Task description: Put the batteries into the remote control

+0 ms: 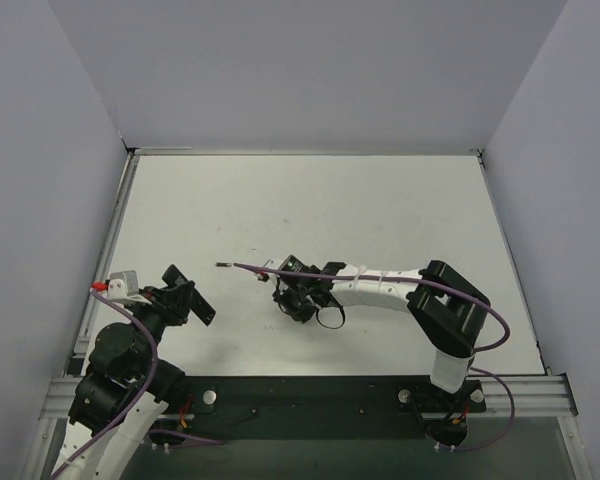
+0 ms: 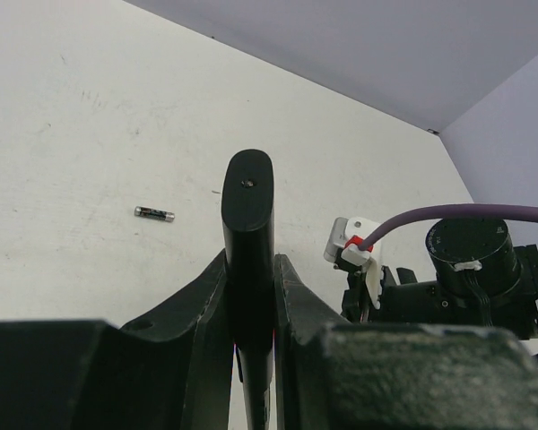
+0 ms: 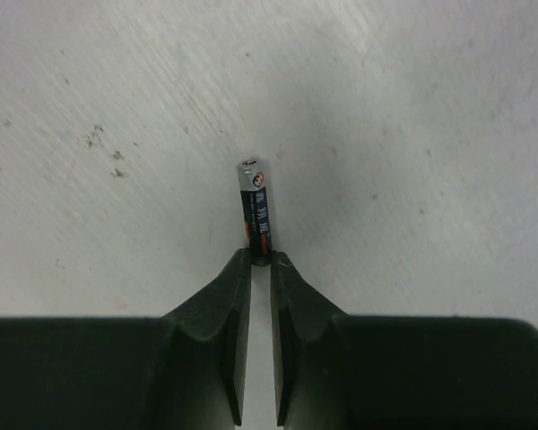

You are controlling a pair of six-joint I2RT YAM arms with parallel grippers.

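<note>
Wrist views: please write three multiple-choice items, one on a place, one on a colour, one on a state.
1. The loose battery lies: A on the table; B on a shelf; C in a box.
2. The remote control in the left gripper is: A white; B black; C red.
3. The right gripper is: A open; B shut on nothing; C shut on a cable.
1 A, it rests flat on the table. 2 B, its body is black. 3 B, its jaws hold nothing.
</note>
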